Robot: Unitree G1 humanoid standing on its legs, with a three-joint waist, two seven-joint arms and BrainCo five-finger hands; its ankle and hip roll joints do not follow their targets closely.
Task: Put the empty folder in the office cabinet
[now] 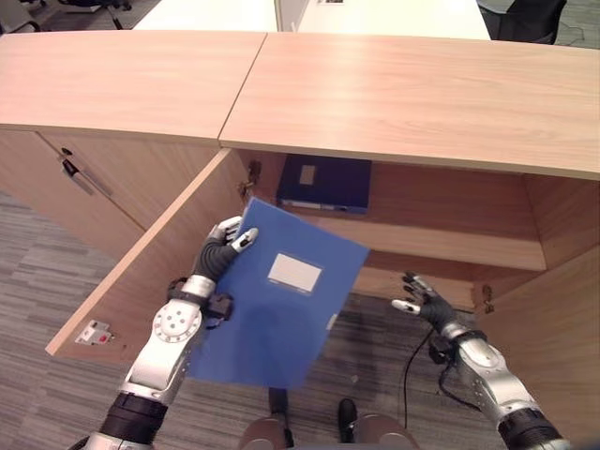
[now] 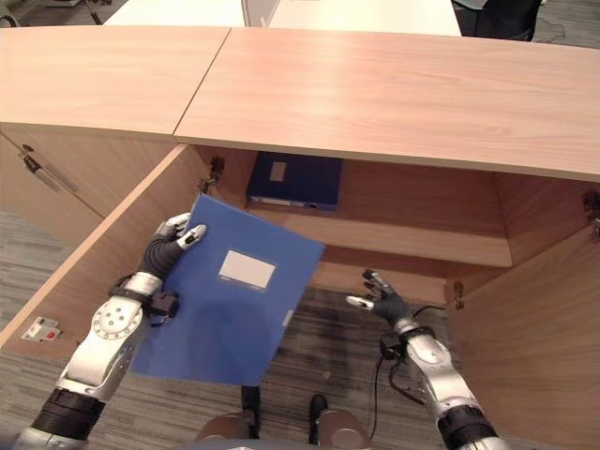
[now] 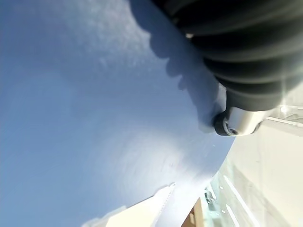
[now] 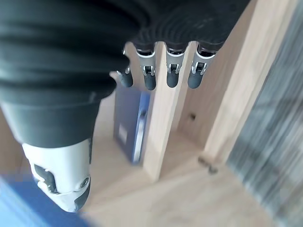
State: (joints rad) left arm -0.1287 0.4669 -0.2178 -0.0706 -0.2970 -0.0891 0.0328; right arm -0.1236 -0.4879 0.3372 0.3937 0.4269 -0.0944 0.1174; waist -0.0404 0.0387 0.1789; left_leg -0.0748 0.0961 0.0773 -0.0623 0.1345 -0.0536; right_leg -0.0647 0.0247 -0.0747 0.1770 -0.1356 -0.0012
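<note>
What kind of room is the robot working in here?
Most likely an office: a long wooden cabinet with open doors, a dark blue binder on its shelf, grey carpet and an office chair behind.

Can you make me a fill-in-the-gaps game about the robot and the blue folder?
1. The blue folder is held by the robot's ____ hand.
2. The right hand holds ____.
3. The cabinet doors are ____.
4. On the shelf inside the cabinet lies another, ____ folder.

Missing words: left; nothing; open; darker blue
</note>
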